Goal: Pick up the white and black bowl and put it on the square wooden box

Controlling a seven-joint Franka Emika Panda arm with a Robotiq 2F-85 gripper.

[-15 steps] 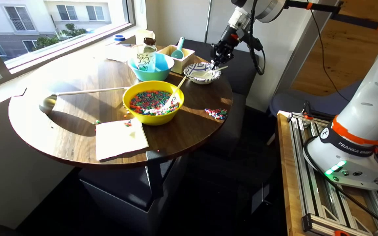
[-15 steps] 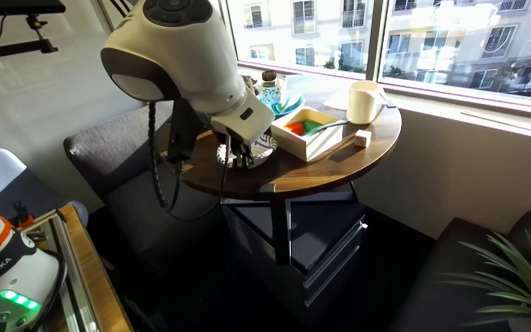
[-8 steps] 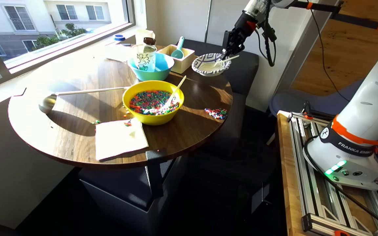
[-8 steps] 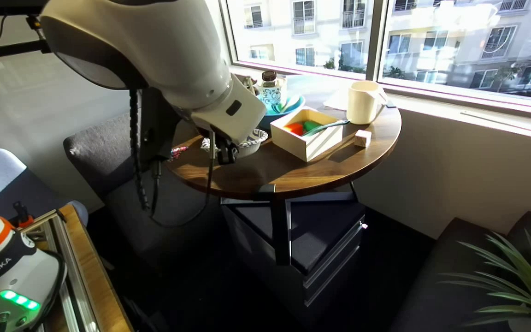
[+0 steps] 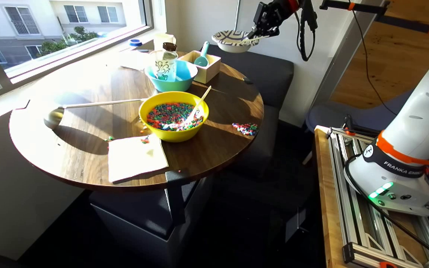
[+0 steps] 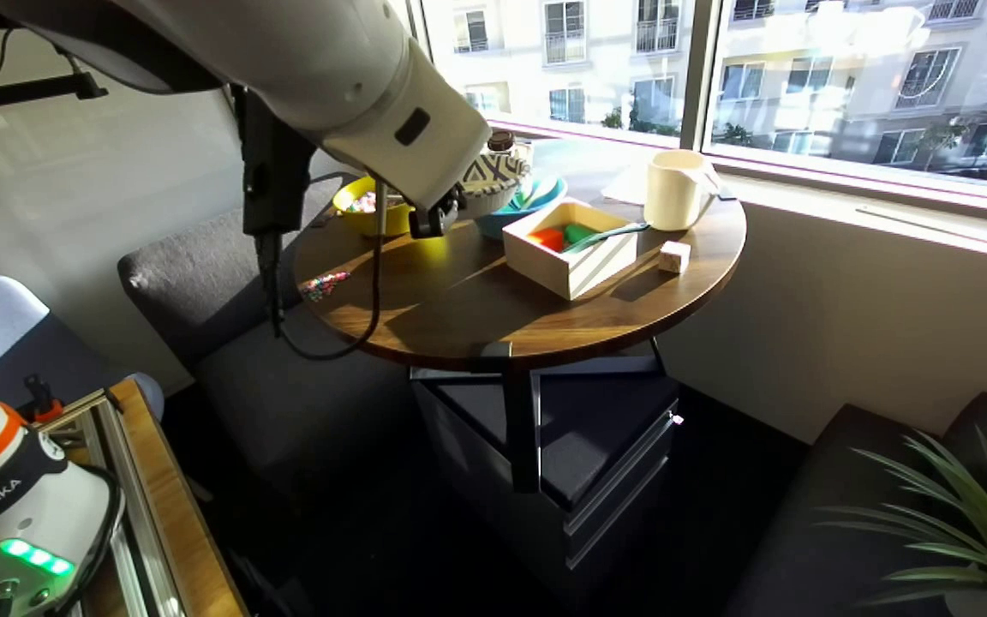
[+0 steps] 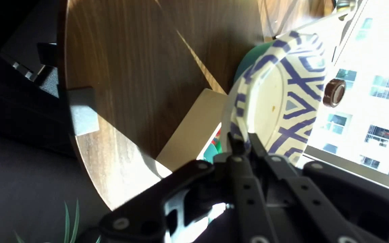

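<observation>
The tabletop [image 6: 459,317] carries your target, the box [image 6: 541,267]. The patterned bowl [image 5: 233,39] is in the air, clear of the tabletop; in both exterior views it shows higher than the box and off to one side. Your gripper [image 7: 247,145] is clamped on the patterned bowl's edge, as the wrist view indicates. Treat the pick-up as complete and the transfer as the step in hand. Next, carry the patterned bowl sideways until it is centred over the box, hold it level, lower it until it seats, then release. Allow for the scoop [image 5: 202,60]: its handle rises out of the box and could tip the patterned bowl.
</observation>
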